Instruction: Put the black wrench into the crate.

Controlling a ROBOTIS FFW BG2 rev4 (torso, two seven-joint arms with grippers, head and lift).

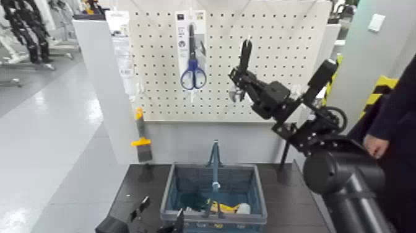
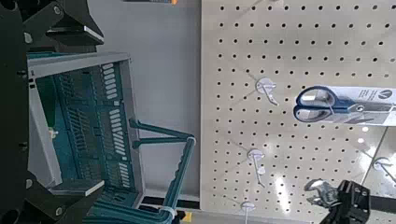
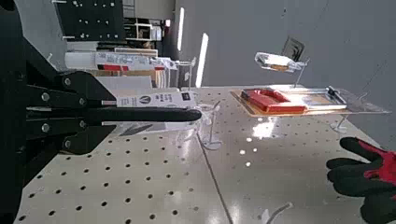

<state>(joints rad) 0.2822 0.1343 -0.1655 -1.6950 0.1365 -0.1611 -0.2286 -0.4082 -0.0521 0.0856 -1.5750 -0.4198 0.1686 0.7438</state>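
Observation:
The black wrench (image 1: 246, 54) stands upright in front of the white pegboard (image 1: 278, 37), to the right of the scissors, black handle up and silvery jaw head (image 1: 235, 96) down. My right gripper (image 1: 241, 79) is shut on its handle. In the right wrist view my right gripper (image 3: 93, 114) is clamped on the black handle (image 3: 159, 114). The jaw head also shows in the left wrist view (image 2: 322, 194). The blue-grey crate (image 1: 186, 218) stands on the dark table below, hoop handle (image 1: 214, 162) up. My left gripper (image 1: 141, 212) is open and empty, low by the crate's left front corner.
Blue-handled scissors on a white card (image 1: 192, 59) hang on the pegboard left of the wrench. A yellow-and-black tool (image 1: 141, 144) hangs on the board's left side. The crate holds yellow and white items (image 1: 230, 208). A person's hand (image 1: 374, 146) is at the right edge.

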